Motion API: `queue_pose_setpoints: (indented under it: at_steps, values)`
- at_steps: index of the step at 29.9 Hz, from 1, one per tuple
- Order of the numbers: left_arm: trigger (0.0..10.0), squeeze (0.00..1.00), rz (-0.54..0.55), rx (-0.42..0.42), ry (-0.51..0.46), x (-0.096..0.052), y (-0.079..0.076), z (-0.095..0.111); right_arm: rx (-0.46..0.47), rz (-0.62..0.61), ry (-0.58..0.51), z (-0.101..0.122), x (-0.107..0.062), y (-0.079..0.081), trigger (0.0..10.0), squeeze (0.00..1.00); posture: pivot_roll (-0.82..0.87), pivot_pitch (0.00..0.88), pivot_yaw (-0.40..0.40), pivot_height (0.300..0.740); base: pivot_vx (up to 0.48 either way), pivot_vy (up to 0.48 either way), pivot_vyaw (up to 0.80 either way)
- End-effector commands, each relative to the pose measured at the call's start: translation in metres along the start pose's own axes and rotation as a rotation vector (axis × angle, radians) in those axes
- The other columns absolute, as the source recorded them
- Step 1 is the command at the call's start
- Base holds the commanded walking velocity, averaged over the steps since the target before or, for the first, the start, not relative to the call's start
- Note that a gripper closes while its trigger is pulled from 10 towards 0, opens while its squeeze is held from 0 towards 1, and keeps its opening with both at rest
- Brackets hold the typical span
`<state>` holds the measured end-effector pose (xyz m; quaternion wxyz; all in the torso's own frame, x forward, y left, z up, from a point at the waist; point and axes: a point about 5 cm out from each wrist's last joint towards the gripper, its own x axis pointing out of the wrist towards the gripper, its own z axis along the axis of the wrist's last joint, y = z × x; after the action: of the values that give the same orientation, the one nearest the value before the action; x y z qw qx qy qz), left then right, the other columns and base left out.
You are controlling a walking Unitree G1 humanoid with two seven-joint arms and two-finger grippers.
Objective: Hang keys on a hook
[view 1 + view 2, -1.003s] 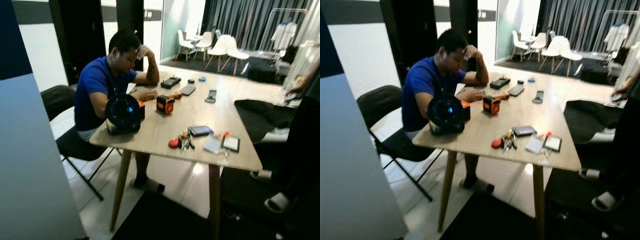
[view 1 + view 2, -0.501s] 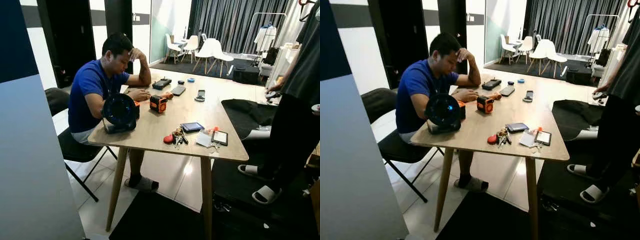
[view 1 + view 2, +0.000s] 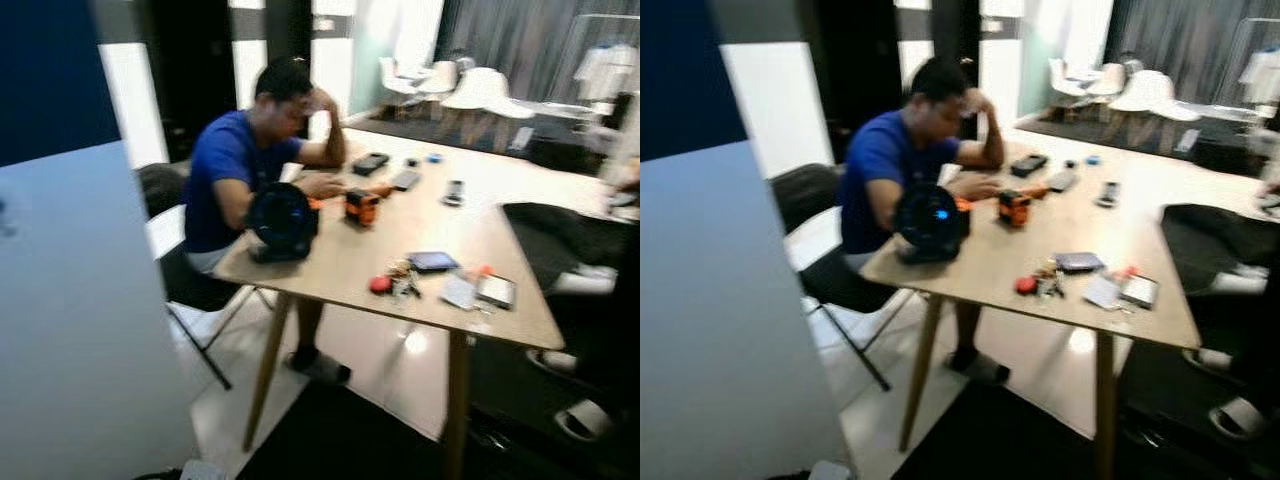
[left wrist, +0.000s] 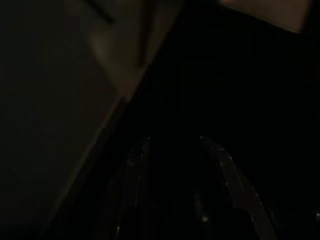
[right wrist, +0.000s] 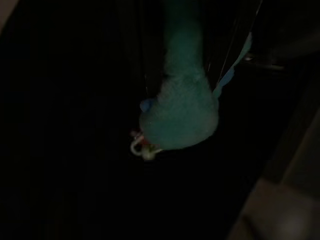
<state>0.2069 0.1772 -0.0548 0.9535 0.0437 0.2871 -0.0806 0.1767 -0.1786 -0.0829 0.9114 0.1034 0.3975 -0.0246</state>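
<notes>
Right gripper (image 5: 172, 75) grips fuzzy teal plush keychain (image 5: 181, 117), metal ring (image 5: 140, 148) dangling; light, floppy, swings; hook by ring; left gripper (image 4: 175, 150) open, empty.

Blurred head views, near-black wrist views.
My head cameras smear everything; daylight from the far room glares on the table (image 3: 470, 215) and floor (image 3: 400, 345). Both wrist feeds are very dark: faint glints on left claw (image 4: 172, 150), a dim teal fuzzy shape (image 5: 182, 107).

A pale wooden table (image 3: 350, 262) fills mid-frame on a glossy white tiled floor (image 3: 225, 375). White chairs (image 3: 478, 90) and dark curtains (image 3: 500, 35) sit at upper right.
</notes>
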Motion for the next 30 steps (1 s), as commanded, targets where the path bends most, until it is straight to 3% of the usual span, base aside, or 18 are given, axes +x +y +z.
queue_pose_setpoints:
  at_steps: [1,30]
  values:
    - [10.0,0.0,-0.004,-0.005,0.015,-0.0017,-0.003,-0.0047,0.001,-0.007,0.007,-0.004,-0.0017,-0.0023,10.0,0.0,0.09,0.014,-0.016,0.74,0.0,0.0,0.8]
    - [10.0,0.0,0.004,-0.009,0.037,-0.0032,-0.0025,-0.0091,0.002,-0.003,0.001,0.0006,0.0001,-0.0013,10.0,0.0,0.1,0.022,-0.021,0.74,0.0,0.0,0.8]
